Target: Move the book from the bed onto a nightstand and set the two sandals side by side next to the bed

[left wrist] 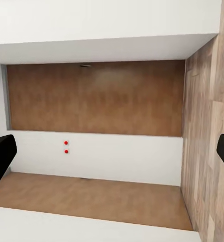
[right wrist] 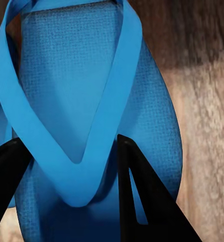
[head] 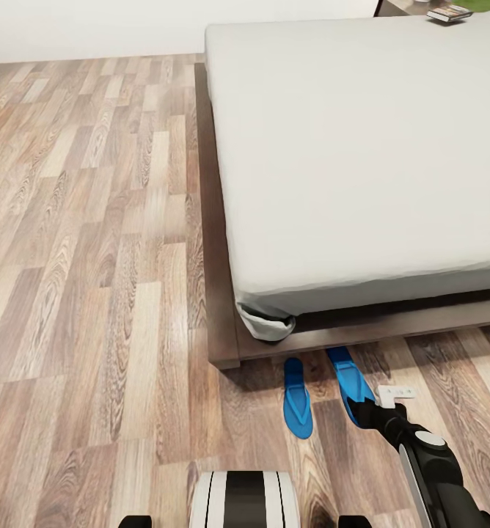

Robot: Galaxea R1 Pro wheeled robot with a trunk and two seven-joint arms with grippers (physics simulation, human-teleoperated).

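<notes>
Plank floor (head: 91, 293) at bed (head: 362, 147) foot: right jaws pinching sandal (head: 351, 385) strap (right wrist: 112, 116), sole lengthwise toward frame; left jaws spread.

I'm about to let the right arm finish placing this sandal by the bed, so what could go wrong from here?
The right end effector straddles the strap of the right sandal, which tilts toward the bed frame; releasing now could leave it skewed rather than parallel to the left sandal. Its heel sits at the frame's edge and might slide underneath. The book looks to lie at the bed's far corner, a long reach.
</notes>
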